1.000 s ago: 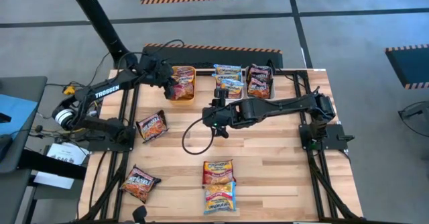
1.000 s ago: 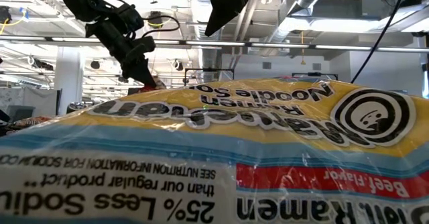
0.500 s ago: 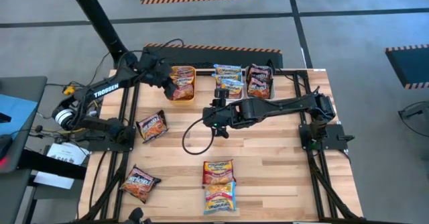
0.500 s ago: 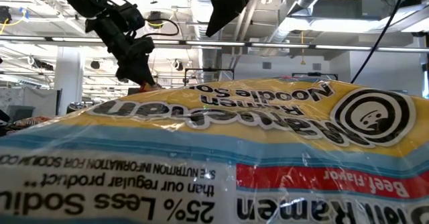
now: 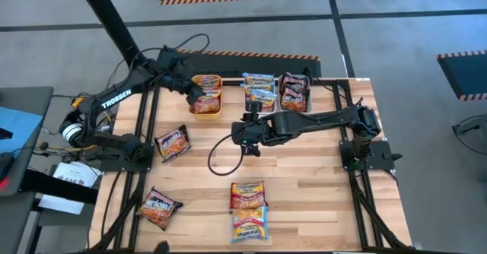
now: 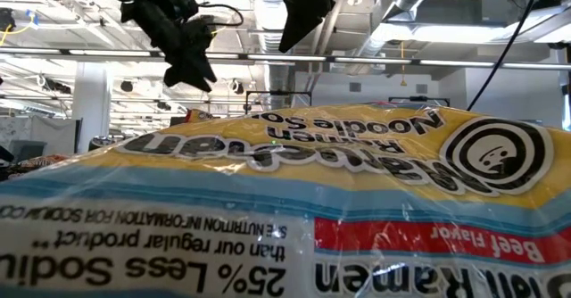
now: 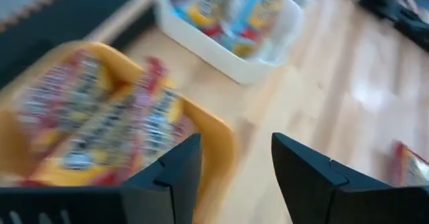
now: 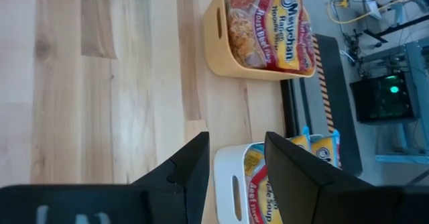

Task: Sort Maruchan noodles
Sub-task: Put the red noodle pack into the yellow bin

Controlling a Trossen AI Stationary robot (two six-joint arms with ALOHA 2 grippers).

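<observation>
Maruchan noodles lie loose on the table: an orange-red packet (image 5: 172, 142) at the left, another (image 5: 158, 208) near the front left, and two (image 5: 248, 195) (image 5: 249, 223) at the front middle. The front one fills the low view (image 6: 285, 209). Other packets lie in the orange bin (image 5: 207, 94), white bin (image 5: 259, 90) and grey bin (image 5: 295, 92). My left gripper (image 5: 196, 98) (image 7: 234, 143) hangs open above the orange bin's near edge (image 7: 221, 137), holding nothing. My right gripper (image 5: 243, 132) (image 8: 236, 143) hovers open over the table's middle, pointing at the bins.
The three bins stand in a row along the far edge. A black cable (image 5: 221, 151) loops below my right gripper. Bare wood lies between the bins and the front packets and across the right half of the table.
My left gripper has opened and let go of an orange-red packet, which now lies in the orange bin. The gripper has then risen and drawn back a little toward the far left. My right arm has kept still.
</observation>
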